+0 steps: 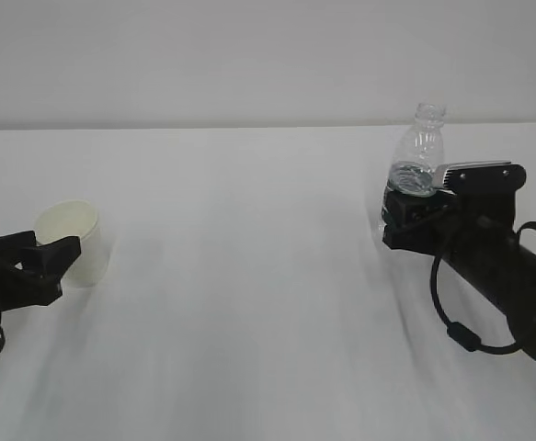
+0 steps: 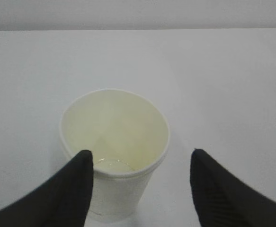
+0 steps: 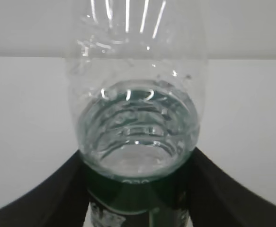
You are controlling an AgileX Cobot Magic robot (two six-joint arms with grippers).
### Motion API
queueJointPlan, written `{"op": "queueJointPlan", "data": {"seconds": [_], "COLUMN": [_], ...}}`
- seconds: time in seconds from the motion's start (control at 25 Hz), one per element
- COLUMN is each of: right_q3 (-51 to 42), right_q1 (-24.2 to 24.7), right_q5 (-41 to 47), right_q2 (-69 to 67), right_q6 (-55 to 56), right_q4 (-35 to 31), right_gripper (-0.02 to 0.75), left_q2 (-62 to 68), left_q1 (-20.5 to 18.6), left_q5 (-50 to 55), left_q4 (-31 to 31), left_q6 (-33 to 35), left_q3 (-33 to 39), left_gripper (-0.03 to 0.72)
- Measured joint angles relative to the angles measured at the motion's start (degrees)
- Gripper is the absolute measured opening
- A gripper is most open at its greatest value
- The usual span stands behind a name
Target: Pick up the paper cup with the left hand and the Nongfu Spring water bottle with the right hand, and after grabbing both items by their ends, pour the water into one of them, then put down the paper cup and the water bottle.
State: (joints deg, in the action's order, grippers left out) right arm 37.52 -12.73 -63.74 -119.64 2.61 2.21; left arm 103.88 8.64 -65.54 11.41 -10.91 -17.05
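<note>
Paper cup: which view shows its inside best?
The left wrist view: it looks down into the paper cup, showing its cream interior. The exterior view shows the cup small, from the side. The right wrist view misses it.

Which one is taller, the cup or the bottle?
The clear plastic bottle on the right is taller. Its narrow open neck rises well above the black arm beside it, while the white paper cup on the left is short and wide-mouthed.

White table (image 1: pixel 249 276), paper cup (image 1: pixel 73 241) left, water bottle (image 1: pixel 419 152) right
</note>
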Motion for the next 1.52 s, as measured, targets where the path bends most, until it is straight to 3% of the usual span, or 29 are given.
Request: {"op": "queueJointPlan", "data": {"seconds": [0.92, 1.52], "right_q3": [2.81, -4.12], "right_q1": [0.00, 0.00], "right_q5": [0.00, 0.00], "right_q2": [-1.05, 5.66], "right_q6": [-0.13, -1.39], "right_q4": [2.47, 2.78], "right_gripper": [0.434, 0.417], "left_q2": [0.00, 0.00], "left_q1": [0.00, 0.00], "left_q5": [0.00, 0.00], "left_q4": [-0.56, -1.75], "left_q6": [0.00, 0.00], "left_q3": [0.00, 0.00], "left_gripper": [0.461, 0.460]}}
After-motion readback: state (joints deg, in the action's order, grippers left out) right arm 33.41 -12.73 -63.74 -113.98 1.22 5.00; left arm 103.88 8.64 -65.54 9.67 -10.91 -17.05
